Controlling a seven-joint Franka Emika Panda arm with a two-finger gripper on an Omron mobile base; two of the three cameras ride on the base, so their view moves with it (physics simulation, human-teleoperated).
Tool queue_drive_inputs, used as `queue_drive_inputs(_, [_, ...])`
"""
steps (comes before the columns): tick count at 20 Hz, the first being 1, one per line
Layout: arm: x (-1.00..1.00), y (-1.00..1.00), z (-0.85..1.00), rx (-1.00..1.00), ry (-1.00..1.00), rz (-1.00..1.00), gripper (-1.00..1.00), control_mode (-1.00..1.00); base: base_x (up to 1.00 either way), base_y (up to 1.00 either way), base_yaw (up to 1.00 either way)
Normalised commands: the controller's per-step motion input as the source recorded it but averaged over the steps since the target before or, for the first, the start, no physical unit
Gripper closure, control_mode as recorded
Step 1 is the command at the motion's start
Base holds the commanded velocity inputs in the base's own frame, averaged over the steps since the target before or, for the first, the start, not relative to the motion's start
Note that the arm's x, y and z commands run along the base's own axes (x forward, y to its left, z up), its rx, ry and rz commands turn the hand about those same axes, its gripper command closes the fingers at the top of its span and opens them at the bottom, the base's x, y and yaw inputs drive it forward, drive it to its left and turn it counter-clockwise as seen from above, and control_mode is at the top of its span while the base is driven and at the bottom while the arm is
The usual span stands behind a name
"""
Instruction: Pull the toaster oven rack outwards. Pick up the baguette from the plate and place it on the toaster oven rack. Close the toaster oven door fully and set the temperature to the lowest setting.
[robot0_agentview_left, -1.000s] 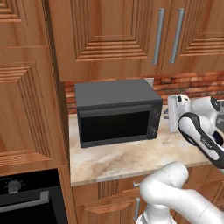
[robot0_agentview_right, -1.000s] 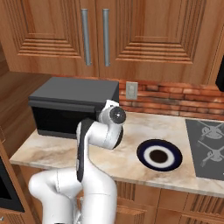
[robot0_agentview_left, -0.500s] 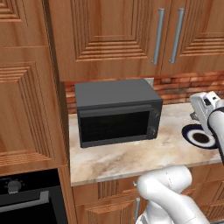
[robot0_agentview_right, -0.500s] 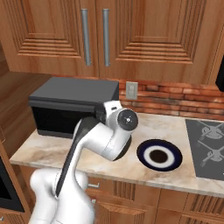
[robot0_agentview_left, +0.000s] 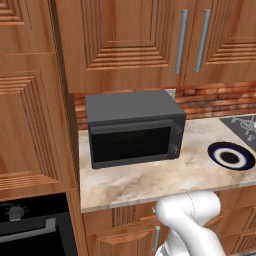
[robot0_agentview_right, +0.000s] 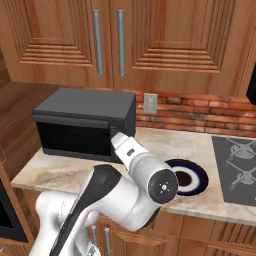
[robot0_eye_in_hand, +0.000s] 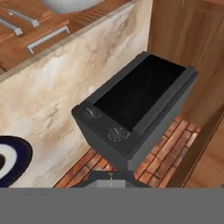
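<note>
Dark grey toaster oven (robot0_eye_in_hand: 135, 103) lies mid-frame in hand view, door (robot0_eye_in_hand: 139, 89) shut; plate (robot0_eye_in_hand: 11, 159) lower left. Pincer's state: cannot tell.

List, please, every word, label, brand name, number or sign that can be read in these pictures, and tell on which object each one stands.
No readable text stands anywhere.
Toaster oven: its two knobs carry only a pointer line each; any scale marks around them are too blurred to tell.
Plate: plain navy rim, no lettering.
Built-in oven: knob without readable marks.
Wall outlet: blank.
</note>
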Motion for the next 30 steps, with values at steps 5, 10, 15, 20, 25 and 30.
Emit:
queue_drive_inputs(5, [-0.94, 0.0, 0.13, -0.13, -0.26, 0.21, 1.0, -1.0, 0.0, 0.0, 0.0])
queue_drive_inputs(10, [-0.36, 0.08, 0.22, -0.08, 0.01, 0.22, 1.0, -1.0, 0.0, 0.0, 0.0])
queue_drive_inputs(15, [0.47, 0.56, 0.11, -0.28, 0.49, 0.05, 1.0, -1.0, 0.0, 0.0, 0.0])
queue_drive_inputs(20, [0.25, 0.42, 0.03, -0.22, 0.29, -0.04, 1.0, -1.0, 0.0, 0.0, 0.0])
queue_drive_inputs(25, [-0.1, 0.02, 0.0, -0.01, -0.03, -0.05, 1.0, -1.0, 0.0, 0.0, 0.0])
queue_drive_inputs(30, [-0.08, 0.0, -0.06, 0.0, -0.01, 0.0, 1.0, -1.0, 0.0, 0.0, 0.0])
